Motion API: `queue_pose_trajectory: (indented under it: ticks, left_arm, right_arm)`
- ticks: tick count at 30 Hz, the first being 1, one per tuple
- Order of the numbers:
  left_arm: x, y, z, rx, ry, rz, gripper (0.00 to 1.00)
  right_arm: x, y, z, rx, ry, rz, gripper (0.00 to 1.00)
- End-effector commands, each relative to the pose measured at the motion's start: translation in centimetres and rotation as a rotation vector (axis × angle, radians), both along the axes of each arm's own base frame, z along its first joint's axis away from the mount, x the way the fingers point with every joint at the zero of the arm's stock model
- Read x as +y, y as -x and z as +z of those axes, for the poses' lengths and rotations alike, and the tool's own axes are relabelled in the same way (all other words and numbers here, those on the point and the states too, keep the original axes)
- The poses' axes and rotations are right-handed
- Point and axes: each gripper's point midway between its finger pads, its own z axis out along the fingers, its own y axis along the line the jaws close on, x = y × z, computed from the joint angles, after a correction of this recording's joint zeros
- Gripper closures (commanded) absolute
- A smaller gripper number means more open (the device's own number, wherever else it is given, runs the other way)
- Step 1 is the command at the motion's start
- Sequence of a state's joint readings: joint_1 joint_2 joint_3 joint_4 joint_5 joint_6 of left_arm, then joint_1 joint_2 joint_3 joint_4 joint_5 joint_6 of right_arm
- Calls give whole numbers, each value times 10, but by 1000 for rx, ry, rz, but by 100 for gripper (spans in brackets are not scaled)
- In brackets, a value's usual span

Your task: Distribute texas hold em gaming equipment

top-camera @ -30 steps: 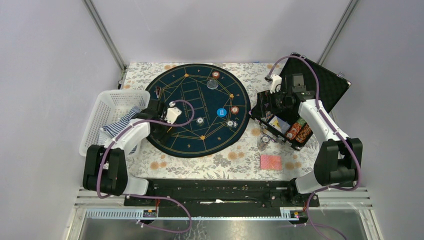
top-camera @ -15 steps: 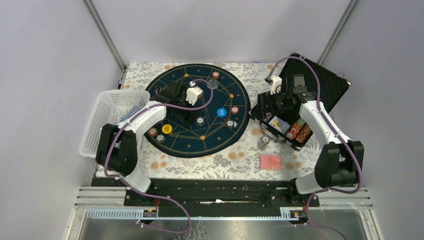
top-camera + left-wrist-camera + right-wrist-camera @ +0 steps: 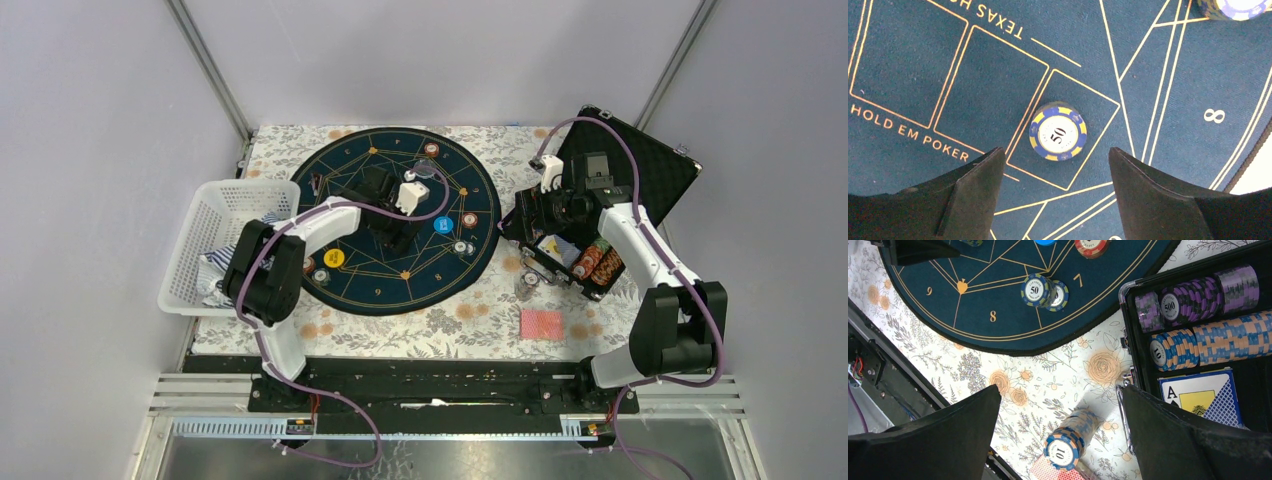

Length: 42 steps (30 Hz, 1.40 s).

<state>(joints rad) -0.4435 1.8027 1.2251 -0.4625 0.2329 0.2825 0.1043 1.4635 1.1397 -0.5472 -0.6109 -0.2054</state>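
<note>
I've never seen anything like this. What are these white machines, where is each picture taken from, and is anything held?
Two white robot arms are bolted side by side. One picture looks down from above; the other two come from cameras on the wrists. A round blue poker mat lies on the flowered cloth, a white basket to its left, an open black case of chips to its right. The left fingers hang open over a chip marked 50; the right fingers stand open above a stack marked 10. Nothing is held.

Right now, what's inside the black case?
Rows of purple chips and orange-blue chips, plus a blue card pack showing an ace. The right gripper covers the rest of the case.
</note>
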Motion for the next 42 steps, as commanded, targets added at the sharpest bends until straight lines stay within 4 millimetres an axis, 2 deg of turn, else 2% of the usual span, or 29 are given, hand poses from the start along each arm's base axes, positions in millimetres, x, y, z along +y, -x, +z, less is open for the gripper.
queue_pose_trajectory:
  ticks: [1,9,12,16,19,23,25,26,29,33,37,42]
  left_arm:
    - [-17,-22,9,-60,30,-18,22]
    - [-20,-19,-8,-63,-43,-55,33]
    - [-18,-19,-13,-67,-68,-54,41]
    - [-20,-23,-9,-76,-63,-49,54]
    - [-28,-33,1,-99,-37,-47,60]
    - [-48,-62,21,-159,16,-40,62]
    - [-59,-83,33,-206,43,-36,63]
    - [-67,-99,46,-246,62,-31,63]
    - [-82,-135,62,-309,84,-3,64]
    - [-103,-178,68,-370,127,34,66]
    - [-119,-210,75,-443,184,78,66]
    - [-125,-243,76,-506,225,138,66]
  right_arm:
    - [-2,-2,8,-44,1,5,0]
    - [-2,-3,4,-38,4,6,0]
    - [-2,-3,3,-32,3,7,1]
    - [-2,-3,3,-32,4,8,0]
    - [-2,-3,2,-29,3,9,0]
    - [-2,-3,1,-25,1,10,0]
    - [-3,-3,0,-25,4,7,0]
    - [-2,-3,0,-25,4,8,0]
    - [-3,-4,-1,-23,4,5,0]
    - [-2,-2,-2,-14,-5,9,0]
    - [-2,-2,-3,-8,-8,10,0]
    - [-3,0,-5,-8,-4,11,0]
